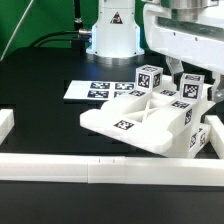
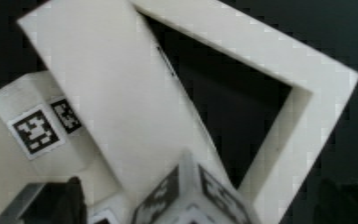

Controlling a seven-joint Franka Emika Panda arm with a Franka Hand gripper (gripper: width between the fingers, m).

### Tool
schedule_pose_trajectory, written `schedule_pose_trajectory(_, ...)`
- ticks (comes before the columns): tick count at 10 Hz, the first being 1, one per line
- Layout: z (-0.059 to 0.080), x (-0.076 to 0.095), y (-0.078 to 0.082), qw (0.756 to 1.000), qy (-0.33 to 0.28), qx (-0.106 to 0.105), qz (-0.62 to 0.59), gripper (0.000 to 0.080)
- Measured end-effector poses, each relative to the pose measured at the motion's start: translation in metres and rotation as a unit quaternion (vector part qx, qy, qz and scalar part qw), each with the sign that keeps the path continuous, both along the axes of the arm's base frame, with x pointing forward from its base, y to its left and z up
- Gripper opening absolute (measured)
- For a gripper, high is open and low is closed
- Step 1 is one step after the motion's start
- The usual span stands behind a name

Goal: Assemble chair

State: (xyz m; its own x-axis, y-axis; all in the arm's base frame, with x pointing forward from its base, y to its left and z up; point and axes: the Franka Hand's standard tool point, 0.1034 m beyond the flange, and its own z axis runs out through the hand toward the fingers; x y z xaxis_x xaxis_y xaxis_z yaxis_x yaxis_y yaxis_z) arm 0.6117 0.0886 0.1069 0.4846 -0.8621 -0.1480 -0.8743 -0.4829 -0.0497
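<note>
Gripper (image 1: pixel 188 72) seen spread wide, nothing pinched, hung just above chair (image 1: pixel 150 118) pile's far end. Chair pieces found right below fingers: cut-out frame tilted over tagged blocks, all heaped on black table (image 1: pixel 40 135). Marker board (image 1: pixel 95 89) laid flat beyond the heap, off toward exterior view's left of gripper. Wrist view filled by cut-out frame (image 2: pixel 194 90), tagged piece beside it.

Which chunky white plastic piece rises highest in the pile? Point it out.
The upright white tagged block at the back of the pile: its top stands above all the other pieces, which lie lower.
</note>
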Motion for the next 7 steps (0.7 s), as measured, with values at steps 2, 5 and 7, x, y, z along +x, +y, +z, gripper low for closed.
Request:
schedule_pose_trajectory(2, -0.0005, 0.0010, -0.0011, 0.997, -0.014, 0.001, 0.070, 0.0649)
schedule_pose_trajectory(5, -0.0016, -0.0007, -0.0030, 0.976, -0.023, -0.012, 0.214, 0.0649)
schedule_pose_trajectory(7, -0.0022, 0.0014, -0.0071, 0.945, -0.026, -0.016, 0.325, 0.0649)
